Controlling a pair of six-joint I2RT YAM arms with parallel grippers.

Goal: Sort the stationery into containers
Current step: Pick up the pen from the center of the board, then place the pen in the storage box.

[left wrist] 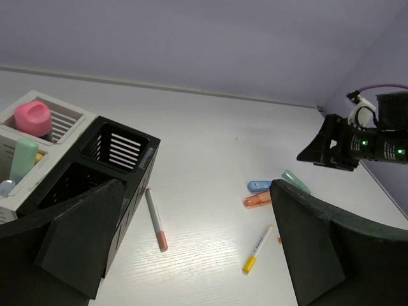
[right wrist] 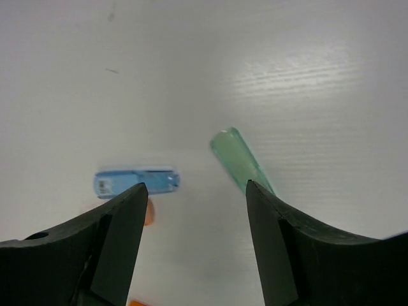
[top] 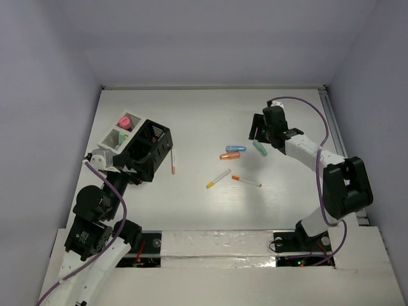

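The black box (top: 151,150) and the white box (top: 113,138) stand together at the left; the white one holds a pink marker (top: 125,121) and a green one (left wrist: 24,159). On the table lie a blue marker (top: 235,148), an orange marker (top: 229,155), a green marker (top: 259,148), a yellow-ended pen (top: 218,178), an orange-ended pen (top: 246,182) and a third pen (top: 173,161) beside the black box. My right gripper (right wrist: 194,185) is open and empty above the blue marker (right wrist: 135,182) and the green marker (right wrist: 241,159). My left gripper (left wrist: 197,242) is open and empty beside the black box (left wrist: 121,150).
White walls close the table at the back and sides. A rail (top: 331,121) runs along the right edge. The right arm's purple cable (top: 312,115) loops above its forearm. The black box is close to my left finger (left wrist: 76,242).
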